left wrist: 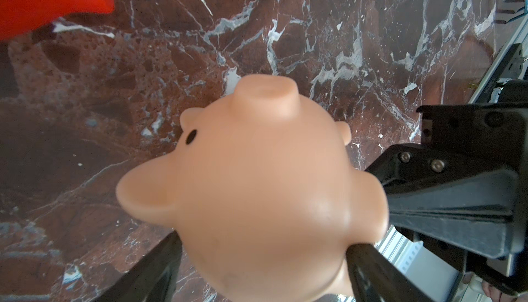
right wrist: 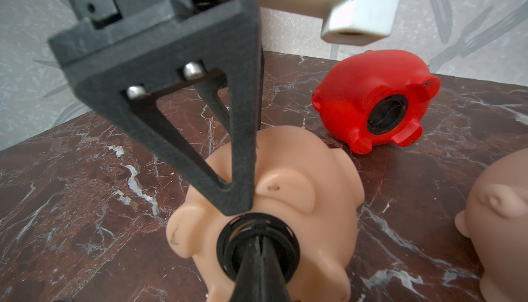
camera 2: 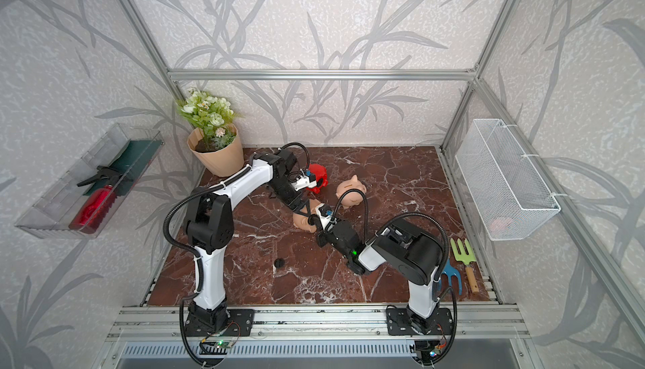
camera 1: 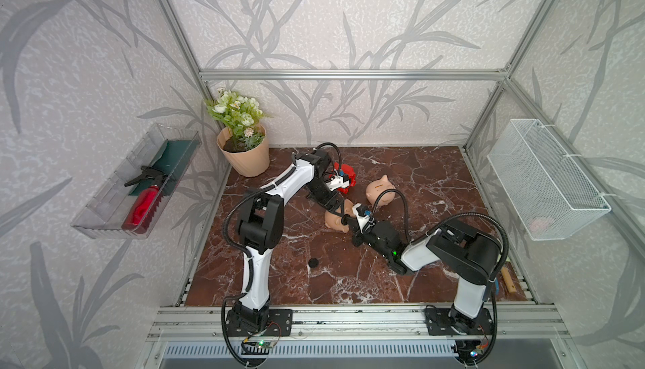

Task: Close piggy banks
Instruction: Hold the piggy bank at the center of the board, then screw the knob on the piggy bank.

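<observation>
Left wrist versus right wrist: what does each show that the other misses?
Only left wrist: the snout and eye of the peach-tan plastic piggy bank. Only right wrist: the black round plug at its belly hole, and the red piggy bank's plugged belly. Both: that peach pig in the left gripper, the shut right gripper, brown marble tabletop.

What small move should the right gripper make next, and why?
Probably press the black plug a little deeper. The shut right gripper has its tips on the plug, which sits in the belly hole of the peach piggy bank that the left gripper clamps.
</observation>
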### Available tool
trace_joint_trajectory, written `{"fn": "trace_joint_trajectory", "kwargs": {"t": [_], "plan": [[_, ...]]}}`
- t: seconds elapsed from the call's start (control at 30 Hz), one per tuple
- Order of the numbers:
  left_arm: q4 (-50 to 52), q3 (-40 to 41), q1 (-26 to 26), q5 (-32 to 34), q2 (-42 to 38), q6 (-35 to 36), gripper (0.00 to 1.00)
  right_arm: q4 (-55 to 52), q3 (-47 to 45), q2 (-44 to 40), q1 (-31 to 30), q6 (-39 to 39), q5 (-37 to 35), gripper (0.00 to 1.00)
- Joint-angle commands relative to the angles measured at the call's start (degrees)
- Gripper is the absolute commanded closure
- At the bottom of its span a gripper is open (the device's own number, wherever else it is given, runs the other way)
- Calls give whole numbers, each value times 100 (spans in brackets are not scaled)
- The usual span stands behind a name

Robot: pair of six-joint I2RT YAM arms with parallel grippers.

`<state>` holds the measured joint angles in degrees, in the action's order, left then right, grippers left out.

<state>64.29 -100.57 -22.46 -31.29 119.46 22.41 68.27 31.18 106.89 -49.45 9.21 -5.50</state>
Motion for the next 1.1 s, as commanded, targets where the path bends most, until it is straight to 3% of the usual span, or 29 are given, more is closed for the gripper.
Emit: {"fn": "trace_joint_trajectory", "kwargs": {"t": [0.0,1.07], "plan": [[248,-34,-31,-26,158,96,12,63,168,76,-38,23,-35,100],[382,-151,-31,83,253,96,12,133,195,214,-82,904,-53,100]]}}
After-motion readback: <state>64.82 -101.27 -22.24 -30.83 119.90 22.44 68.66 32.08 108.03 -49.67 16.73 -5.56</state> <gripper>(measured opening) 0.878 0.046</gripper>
